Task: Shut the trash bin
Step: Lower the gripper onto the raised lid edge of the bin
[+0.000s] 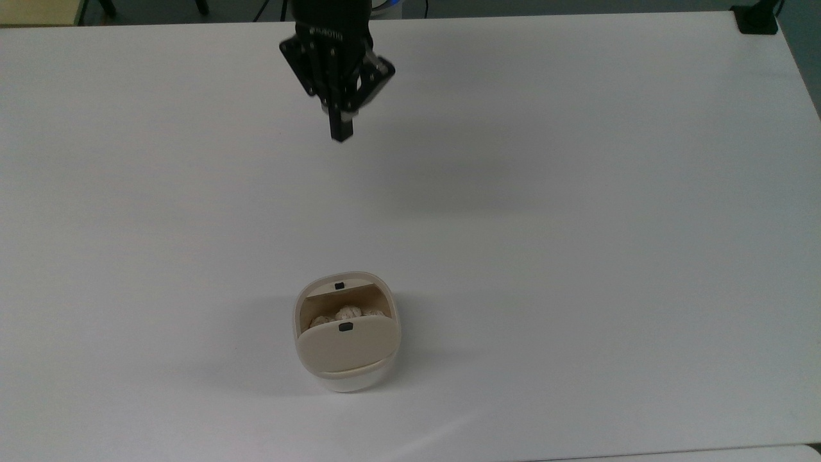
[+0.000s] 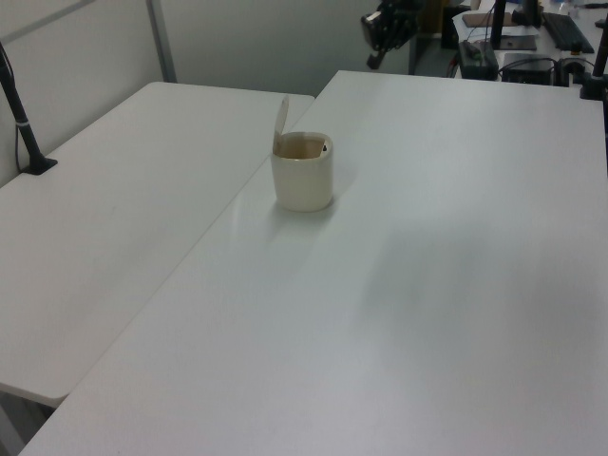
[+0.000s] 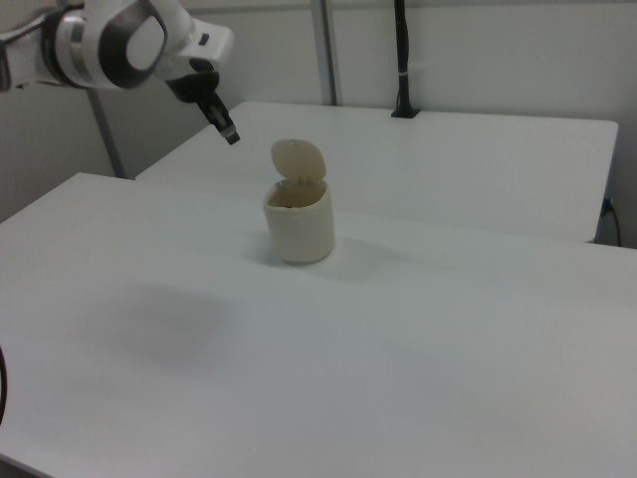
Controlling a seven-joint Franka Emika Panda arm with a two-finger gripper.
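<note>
The trash bin (image 1: 346,378) is a small white pot standing on the white table (image 1: 577,192), toward the top view's lower middle. Its beige lid (image 1: 345,350) is hinged up and stands nearly upright, with a black button (image 1: 346,327) near its free edge. Crumpled white paper (image 1: 347,313) lies inside. The left view also has the bin (image 2: 303,180) and its raised lid (image 2: 281,116), as does the right view, with bin (image 3: 298,229) and lid (image 3: 298,159). My gripper (image 1: 340,133) hangs above the table, shut with nothing held, well apart from the bin (image 2: 372,62) (image 3: 231,136).
A second white table (image 2: 114,237) butts against this one on the bin's lid side. A black post on a clamp (image 2: 24,123) (image 3: 401,60) stands on it. Another black clamp (image 1: 757,22) grips the top view's upper right table corner.
</note>
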